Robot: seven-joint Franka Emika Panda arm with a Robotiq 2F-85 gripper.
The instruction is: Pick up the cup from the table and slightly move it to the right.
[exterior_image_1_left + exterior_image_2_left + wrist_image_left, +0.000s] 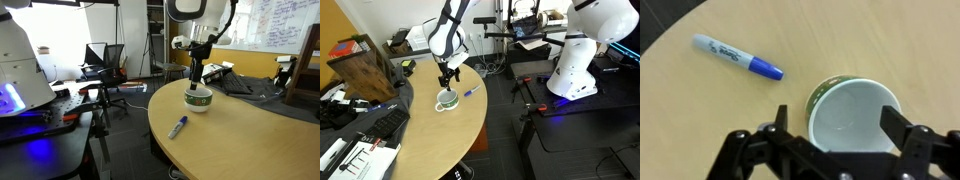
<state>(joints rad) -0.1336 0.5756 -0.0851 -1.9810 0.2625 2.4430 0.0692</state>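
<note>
Only the wrist view shows the fingers spread wide astride the cup rim, contact unclear, while an exterior view shows the cup upright on the counter, near the blue marker.

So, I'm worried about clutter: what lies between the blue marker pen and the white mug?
Nothing: in the wrist view only bare light tan wooden table separates the blue marker pen from the white ceramic mug with a green band.

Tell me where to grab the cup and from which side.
Pinch the rim wall of the cup from straight above, one finger inside, one outside. It stands upright, mouth open, and looks too wide for the gripper to straddle.
</note>
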